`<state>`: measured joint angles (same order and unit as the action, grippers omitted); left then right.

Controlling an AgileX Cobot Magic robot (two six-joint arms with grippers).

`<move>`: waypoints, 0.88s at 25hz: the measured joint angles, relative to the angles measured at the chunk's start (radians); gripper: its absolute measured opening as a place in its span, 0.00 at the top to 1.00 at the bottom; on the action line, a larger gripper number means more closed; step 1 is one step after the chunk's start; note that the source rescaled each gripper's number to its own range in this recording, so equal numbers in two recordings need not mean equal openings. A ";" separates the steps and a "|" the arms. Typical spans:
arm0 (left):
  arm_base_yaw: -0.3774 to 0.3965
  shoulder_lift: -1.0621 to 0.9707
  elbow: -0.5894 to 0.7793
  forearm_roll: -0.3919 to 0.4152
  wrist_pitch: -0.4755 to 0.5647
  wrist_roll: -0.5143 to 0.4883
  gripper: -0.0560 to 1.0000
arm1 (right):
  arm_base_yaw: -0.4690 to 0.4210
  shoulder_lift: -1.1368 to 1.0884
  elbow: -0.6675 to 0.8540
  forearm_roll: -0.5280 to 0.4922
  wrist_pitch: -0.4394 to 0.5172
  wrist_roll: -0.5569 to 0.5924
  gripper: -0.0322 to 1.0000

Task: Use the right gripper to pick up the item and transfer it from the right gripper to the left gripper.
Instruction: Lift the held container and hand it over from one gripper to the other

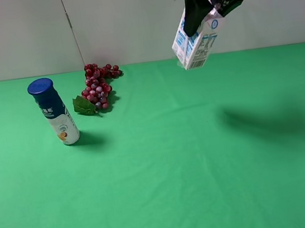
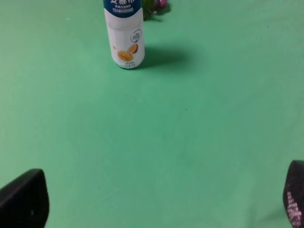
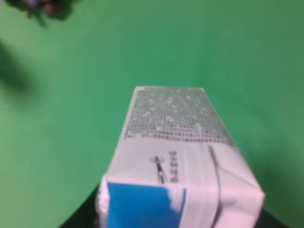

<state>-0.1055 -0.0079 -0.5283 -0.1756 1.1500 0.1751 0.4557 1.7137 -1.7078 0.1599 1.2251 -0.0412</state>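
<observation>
The item (image 1: 194, 44), a small white carton with blue print, hangs tilted high above the back right of the green table. My right gripper (image 1: 206, 12) is shut on its upper end. The right wrist view shows the item (image 3: 180, 156) up close, with a dark finger (image 3: 83, 216) at its edge and the cloth far below. My left gripper (image 2: 159, 199) stands wide open over bare green cloth, its two fingertips at the frame's lower corners and nothing between them. The exterior high view does not show the left gripper.
A blue-capped white bottle (image 1: 55, 111) (image 2: 124, 33) stands upright at the left of the table. A red grape bunch (image 1: 99, 86) with a green leaf lies behind it, near the back edge. A pale wall runs along the back.
</observation>
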 joint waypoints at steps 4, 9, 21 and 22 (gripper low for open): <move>0.000 0.000 0.000 0.000 0.000 0.000 0.00 | 0.000 -0.046 0.062 0.063 -0.016 -0.051 0.96; 0.000 0.000 0.000 0.000 -0.001 0.000 0.00 | 0.000 -0.148 0.248 0.147 -0.127 -0.138 0.96; 0.000 0.000 0.000 0.000 -0.001 0.000 0.00 | 0.000 -0.319 0.589 0.413 -0.373 -0.490 0.96; 0.000 0.000 0.000 0.000 -0.001 0.000 0.00 | 0.000 -0.319 0.596 0.434 -0.381 -0.515 0.96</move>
<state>-0.1055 -0.0079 -0.5283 -0.1756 1.1493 0.1751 0.4557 1.3945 -1.1114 0.5941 0.8443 -0.5562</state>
